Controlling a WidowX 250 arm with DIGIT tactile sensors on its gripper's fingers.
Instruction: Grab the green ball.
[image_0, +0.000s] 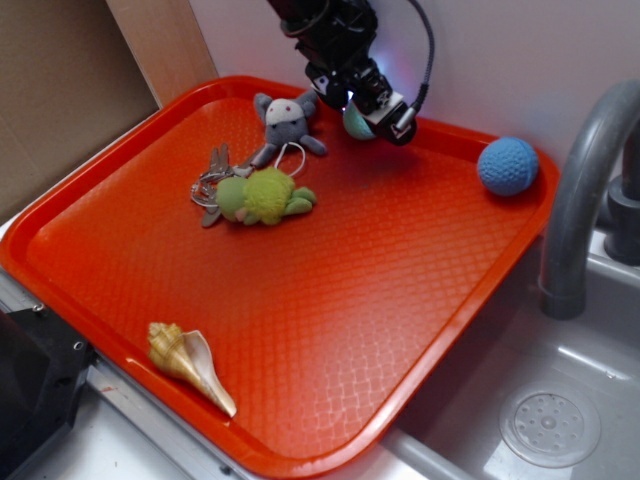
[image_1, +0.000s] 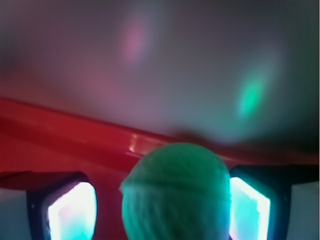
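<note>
Several small things lie on an orange-red tray (image_0: 330, 330) with a fine woven pattern, which stands beside a grey sink (image_0: 560, 400). At the near left edge of the tray rests a cream and tan seashell (image_0: 190, 365). Further back on the left is a fuzzy yellow-green plush toy (image_0: 262, 196), touching a bunch of metal keys (image_0: 212, 180) on a ring. Just behind it lies a small grey plush toy (image_0: 286, 122) with a white face.

To the right of the grey toy, near the back rim of the tray, the black gripper (image_0: 366, 112) comes down from above. Between its fingers sits the green ball (image_0: 355, 123); in the exterior view only a small teal-green part of it shows under the black fingers. In the wrist view the green ball (image_1: 176, 192) fills the lower middle, pale mint-green, round, with a raised band across it and a slightly rough surface, though the picture is blurred. One finger (image_1: 70, 210) stands a little apart from the ball on the left, and the other is close against it on the right. The gripper does not press the ball yet and only stands around it.

At the far right, a blue textured ball (image_0: 508, 166) rests against the tray rim, next to the grey faucet (image_0: 585, 190).
</note>
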